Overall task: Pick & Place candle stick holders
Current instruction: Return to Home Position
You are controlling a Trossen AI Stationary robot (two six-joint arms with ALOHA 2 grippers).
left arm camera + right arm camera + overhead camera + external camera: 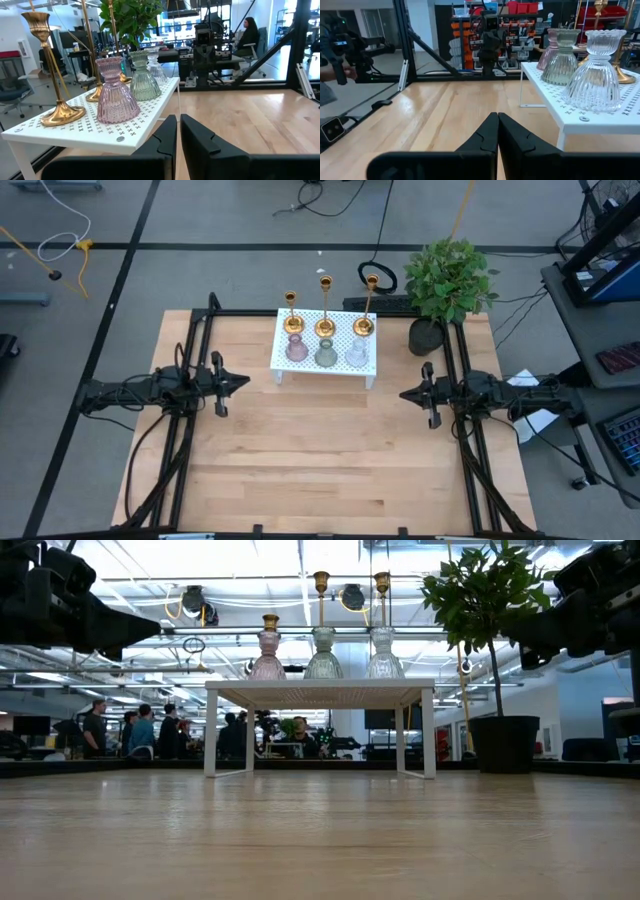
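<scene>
Shelf check: the little white perforated shelf (278,363) sits on the wooden desk (320,460), upper middle of the high view, and everything is standing upright on it. The front row is three ribbed glass candle holders: pink glass holder (296,350) on the left, green glass holder (325,355) in the middle, clear glass holder (356,355) on the right. They're close together, though I can't tell if they touch. Right behind them are three gold candlesticks, left candlestick (293,325), middle candlestick (324,328) and right candlestick (363,327), one behind each glass piece. In the low view the gold cups poke up above the glass.

A potted plant (450,280) is just off the shelf's right side, at the upper right corner of the desk.

Both arms are parked well away from the shelf. The left arm (150,390) is at the middle left of the high view, the right arm (500,395) at the middle right, and they point inward at each other. The left jaws are closed to a hairline gap with nothing between them. The right jaws are pressed together and also hold nothing.

A few people (140,730) stand in the room behind the desk, at the left of the low view.
</scene>
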